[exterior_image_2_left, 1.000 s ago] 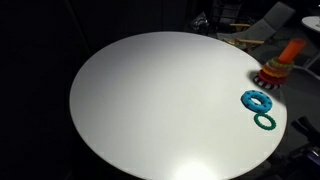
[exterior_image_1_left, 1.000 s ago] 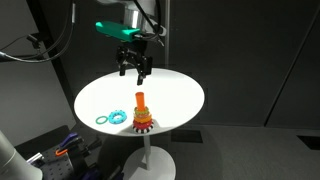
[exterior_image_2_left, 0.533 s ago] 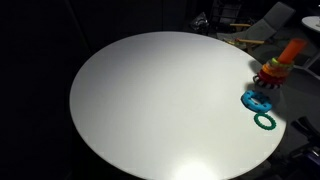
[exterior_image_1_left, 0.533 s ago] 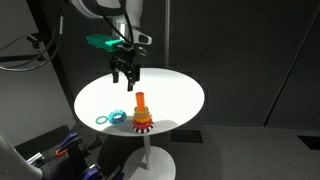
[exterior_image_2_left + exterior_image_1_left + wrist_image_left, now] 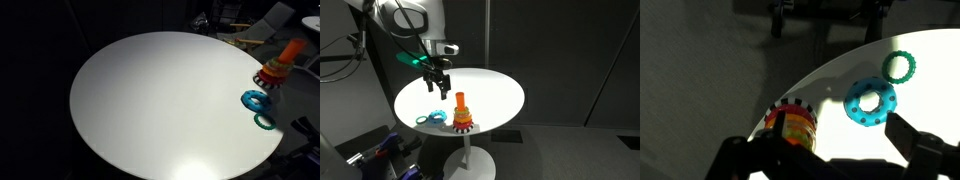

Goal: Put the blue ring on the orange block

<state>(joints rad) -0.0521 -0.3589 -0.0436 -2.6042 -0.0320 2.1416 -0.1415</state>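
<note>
Open gripper above the table
The black two-finger gripper (image 5: 438,88) hangs over the round white table (image 5: 498,92), jaws spread and empty. The chunky light-blue plastic ring (image 5: 871,101) lies flat just beside a thin green toothed ring (image 5: 900,66), near the upright orange peg block (image 5: 795,126) on its black-and-white toothed base.

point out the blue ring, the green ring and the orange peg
blue ring (image 5: 854,104), wrist view, left of its band
green ring (image 5: 887,68), wrist view, left of its band
orange peg (image 5: 460,99), exterior view, upright shaft
</note>
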